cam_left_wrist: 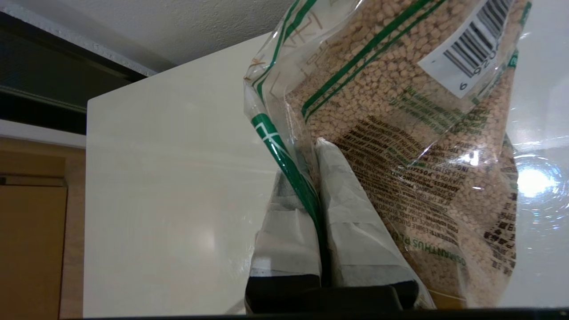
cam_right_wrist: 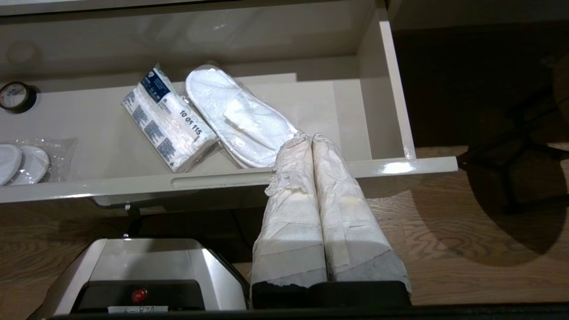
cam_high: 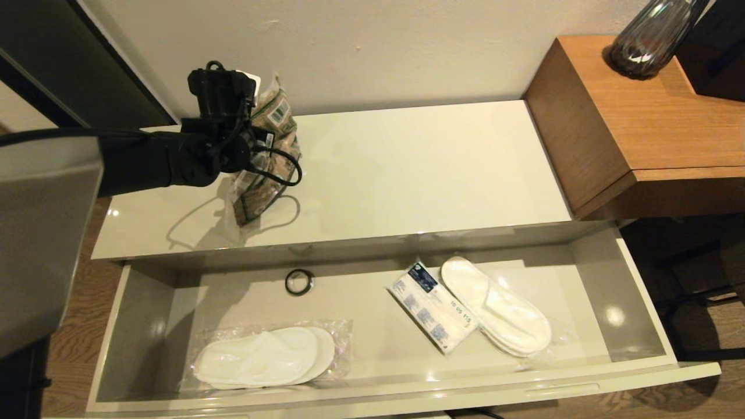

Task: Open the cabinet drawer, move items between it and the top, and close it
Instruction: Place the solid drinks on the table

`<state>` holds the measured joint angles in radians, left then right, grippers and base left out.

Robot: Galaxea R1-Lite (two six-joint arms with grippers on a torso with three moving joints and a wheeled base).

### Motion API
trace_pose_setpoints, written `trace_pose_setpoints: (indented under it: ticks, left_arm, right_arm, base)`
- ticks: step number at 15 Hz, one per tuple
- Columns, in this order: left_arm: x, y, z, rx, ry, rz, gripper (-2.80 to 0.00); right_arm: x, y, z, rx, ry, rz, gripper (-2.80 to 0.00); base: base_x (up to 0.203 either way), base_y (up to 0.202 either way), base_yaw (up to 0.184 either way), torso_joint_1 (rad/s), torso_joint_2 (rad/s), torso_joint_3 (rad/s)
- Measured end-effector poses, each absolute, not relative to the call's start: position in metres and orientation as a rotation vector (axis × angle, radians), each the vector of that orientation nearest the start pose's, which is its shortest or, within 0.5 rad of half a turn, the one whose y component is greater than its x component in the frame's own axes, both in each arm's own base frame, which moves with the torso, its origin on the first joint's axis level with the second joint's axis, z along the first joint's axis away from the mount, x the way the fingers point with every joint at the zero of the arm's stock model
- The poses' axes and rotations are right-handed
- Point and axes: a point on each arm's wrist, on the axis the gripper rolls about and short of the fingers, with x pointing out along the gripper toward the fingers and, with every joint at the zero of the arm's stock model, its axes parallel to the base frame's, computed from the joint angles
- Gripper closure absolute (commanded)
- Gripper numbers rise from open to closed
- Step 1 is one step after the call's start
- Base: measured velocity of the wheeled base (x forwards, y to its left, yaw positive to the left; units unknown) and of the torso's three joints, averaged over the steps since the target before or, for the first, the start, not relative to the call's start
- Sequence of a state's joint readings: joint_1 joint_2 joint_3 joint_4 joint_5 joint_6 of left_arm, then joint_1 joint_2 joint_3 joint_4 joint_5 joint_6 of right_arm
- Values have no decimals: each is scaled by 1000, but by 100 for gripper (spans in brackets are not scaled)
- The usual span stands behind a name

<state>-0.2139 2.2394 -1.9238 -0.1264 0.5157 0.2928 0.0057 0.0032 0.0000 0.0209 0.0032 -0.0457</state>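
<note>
The cream drawer (cam_high: 646,302) is pulled wide open below the cabinet top (cam_high: 419,169). My left gripper (cam_left_wrist: 313,146) is shut on the green-banded edge of the clear bag of brown granules (cam_left_wrist: 400,89), holding it upright over the top's left part (cam_high: 273,145). Inside the drawer lie one pair of wrapped white slippers (cam_high: 262,356) at the left, the white packet with a blue label (cam_high: 433,305) and a second slipper pair (cam_high: 497,305) at the right. My right gripper (cam_right_wrist: 310,138) is shut and empty, in front of the drawer front (cam_right_wrist: 222,180); it does not show in the head view.
A small black ring (cam_high: 299,281) lies at the back of the drawer. The brown wooden desk (cam_high: 652,116) with a dark glass vase (cam_high: 652,38) stands against the cabinet's right end. My base (cam_right_wrist: 146,275) sits on the wood floor below the drawer.
</note>
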Motion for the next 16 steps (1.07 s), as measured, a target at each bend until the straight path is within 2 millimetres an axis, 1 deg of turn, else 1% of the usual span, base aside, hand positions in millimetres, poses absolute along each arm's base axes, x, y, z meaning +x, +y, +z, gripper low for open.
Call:
trace_pose_setpoints:
  ticks: [2,4,8,10,16]
  left_arm:
    - [465,-93,232,359,225,266,-280]
    - [462,-104,232,361,223,245,-280]
    - [446,-141,249,345,149,176,-280]
    - [439,-153,253,346,138,165,-280]
    - [436,-159,256,340,123,156,-280]
  right_arm:
    - [-23,0,73,-46,24,9,0]
    - [-23,0,73,-46,24,9,0]
    - [-23,0,73,-45,24,10,0]
    - [-23,0,73,-46,24,10,0]
    - [-23,0,73,-46,24,10,0]
  base:
    - [0,0,0,0,0,0]
    - [0,0,0,0,0,0]
    - [0,0,0,0,0,0]
    - [0,0,0,0,0,0]
    - [0,0,0,0,0,0]
